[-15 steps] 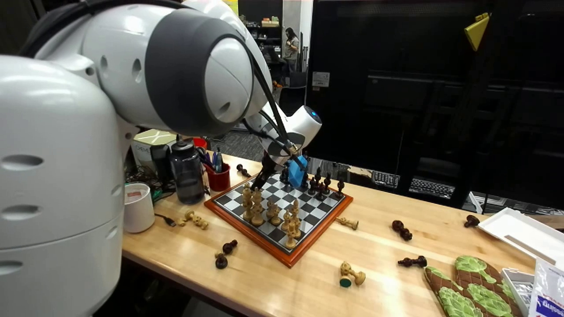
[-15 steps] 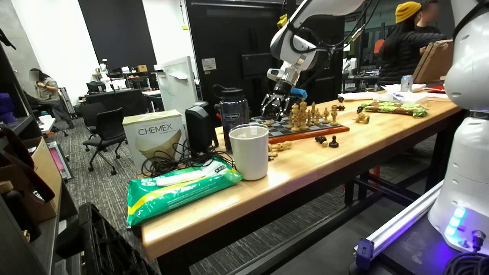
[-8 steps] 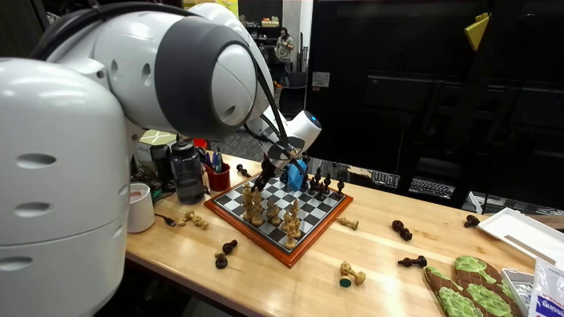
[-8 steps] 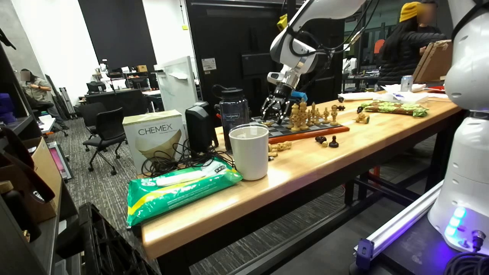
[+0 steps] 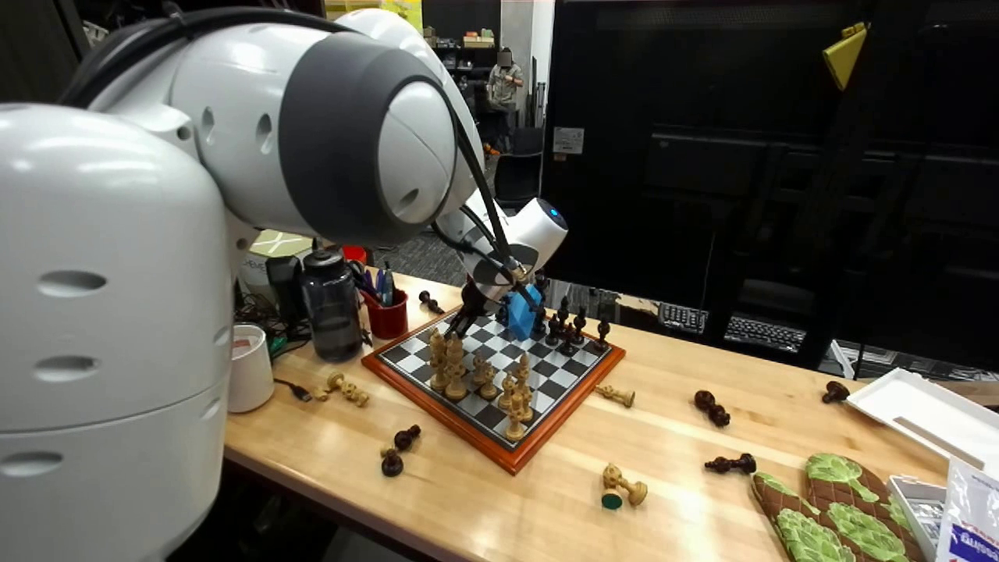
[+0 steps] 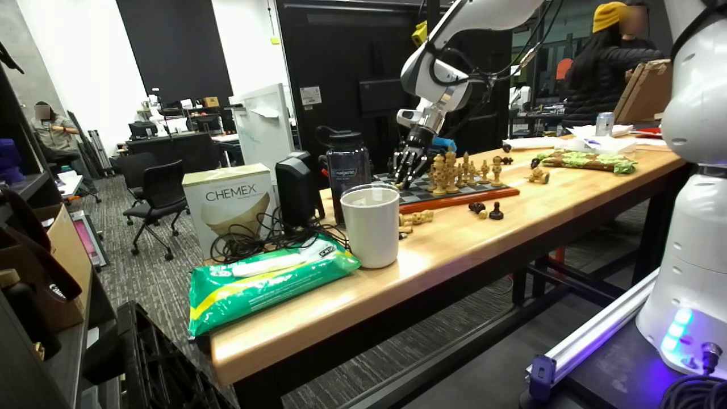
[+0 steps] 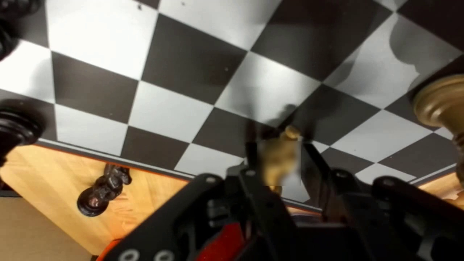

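Straddling tan wooden chess piece (image 7: 278,160) on black-and-silver chessboard (image 7: 194,54) with part-closed gripper (image 7: 279,144); unclear whether held, apparently not yet lifted.

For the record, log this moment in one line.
Pincer: straddles pale chess piece, grip unclear | Below: chessboard | Off-board: dark piece, lying

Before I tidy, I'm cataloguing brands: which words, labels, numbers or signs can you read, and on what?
"CHEMEX": white cardboard box, front.
"X": the box's yellow-green top.
"Canon", probably: black strap.
"nalgene", probably: smoky plastic bottle.
"essing", apparently: white plastic bag.
Too small or blurred: green-and-yellow plastic packet, white rectangular label on black panel.
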Controlling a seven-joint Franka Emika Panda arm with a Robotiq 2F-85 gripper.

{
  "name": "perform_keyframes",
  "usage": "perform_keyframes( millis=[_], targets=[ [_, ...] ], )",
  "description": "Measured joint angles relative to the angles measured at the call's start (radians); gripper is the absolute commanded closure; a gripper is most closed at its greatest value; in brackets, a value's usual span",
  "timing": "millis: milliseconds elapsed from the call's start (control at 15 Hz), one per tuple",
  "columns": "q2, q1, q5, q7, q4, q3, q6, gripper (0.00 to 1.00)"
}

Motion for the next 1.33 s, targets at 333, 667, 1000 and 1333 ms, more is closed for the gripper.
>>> perform_keyframes(
  millis=[333,667,1000,1333],
  targets=[
    [-0.001,0.015,-0.020,0.002,0.006,0.000,0.001,0.94],
    [-0.015,0.061,-0.173,0.091,0.024,-0.001,0.013,0.94],
    [-0.062,0.134,-0.487,0.322,0.037,-0.008,0.017,0.94],
    [-0.095,0.217,-0.853,0.593,0.056,-0.010,-0.024,0.94]
  ],
)
